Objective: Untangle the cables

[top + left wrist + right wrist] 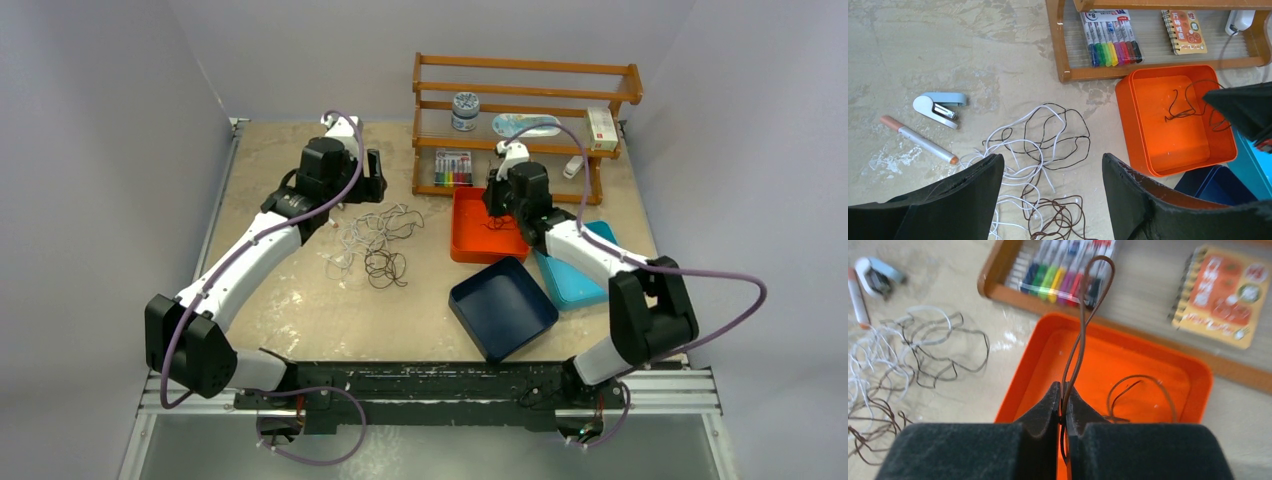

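Observation:
The cables lie in a tangle (375, 242) on the table: a white one (1018, 150), a black one (1070, 135) and a brown coil (1063, 220). My left gripper (1053, 160) hangs open above this tangle, with nothing between its fingers. My right gripper (1063, 387) is shut on a dark brown cable (1082, 335) over the orange tray (1023, 372). A loop of that cable sticks up past the fingertips. The rest of it (1193, 105) curls on the tray floor.
A dark blue tray (503, 305) and a teal tray (570, 282) sit in front of the orange tray (470, 252). A wooden rack (520, 92) behind holds markers (1113, 37) and a notebook (1184, 31). A stapler (938, 106) and a pen (918, 140) lie left of the tangle.

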Controlling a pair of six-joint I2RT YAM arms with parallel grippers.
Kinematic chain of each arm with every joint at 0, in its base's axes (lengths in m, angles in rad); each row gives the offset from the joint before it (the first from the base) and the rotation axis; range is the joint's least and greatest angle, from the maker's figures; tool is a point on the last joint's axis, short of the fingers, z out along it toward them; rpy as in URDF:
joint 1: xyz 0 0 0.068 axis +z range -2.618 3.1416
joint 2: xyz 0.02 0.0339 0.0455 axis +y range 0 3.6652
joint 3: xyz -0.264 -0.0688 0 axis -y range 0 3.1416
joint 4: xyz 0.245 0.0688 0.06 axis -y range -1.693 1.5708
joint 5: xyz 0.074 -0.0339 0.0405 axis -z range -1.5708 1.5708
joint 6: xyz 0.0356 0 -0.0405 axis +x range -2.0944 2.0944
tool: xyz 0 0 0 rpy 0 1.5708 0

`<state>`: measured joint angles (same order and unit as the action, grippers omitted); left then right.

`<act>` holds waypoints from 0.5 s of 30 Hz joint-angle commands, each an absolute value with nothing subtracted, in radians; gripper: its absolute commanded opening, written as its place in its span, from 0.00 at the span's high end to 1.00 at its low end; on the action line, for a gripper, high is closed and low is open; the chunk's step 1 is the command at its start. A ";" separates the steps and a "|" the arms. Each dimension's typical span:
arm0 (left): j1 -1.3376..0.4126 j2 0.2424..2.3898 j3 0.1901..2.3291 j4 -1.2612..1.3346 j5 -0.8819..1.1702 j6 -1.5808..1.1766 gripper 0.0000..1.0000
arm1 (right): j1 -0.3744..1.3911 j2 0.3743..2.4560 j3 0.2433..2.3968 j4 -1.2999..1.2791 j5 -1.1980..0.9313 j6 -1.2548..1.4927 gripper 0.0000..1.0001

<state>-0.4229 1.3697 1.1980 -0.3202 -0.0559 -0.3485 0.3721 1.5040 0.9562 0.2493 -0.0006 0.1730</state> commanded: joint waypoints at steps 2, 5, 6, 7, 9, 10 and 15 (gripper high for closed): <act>-0.420 1.352 1.198 -0.292 -0.046 -0.354 0.29 | 0.369 1.571 0.929 0.313 -0.057 0.249 0.91; -0.421 1.358 1.201 -0.291 -0.042 -0.354 0.29 | 0.370 1.636 0.951 0.299 -0.061 0.251 0.90; -0.420 1.358 1.201 -0.293 -0.042 -0.355 0.29 | 0.370 1.658 0.958 0.292 -0.061 0.247 0.90; -0.421 1.360 1.202 -0.292 -0.040 -0.356 0.29 | 0.370 1.678 0.975 0.281 -0.060 0.240 0.89; -0.421 1.362 1.202 -0.292 -0.040 -0.356 0.29 | 0.370 1.715 1.010 0.261 -0.062 0.228 0.87; -0.421 1.363 1.203 -0.292 -0.040 -0.356 0.29 | 0.369 1.734 1.022 0.254 -0.065 0.221 0.85; -0.420 1.361 1.204 -0.299 -0.045 -0.356 0.29 | 0.370 1.753 1.040 0.251 -0.072 0.203 0.68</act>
<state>-0.4229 1.3697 1.1976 -0.3233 -0.0521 -0.3485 0.3725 1.7817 0.9955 0.2295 -0.0521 0.2188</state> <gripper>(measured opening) 0.709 0.274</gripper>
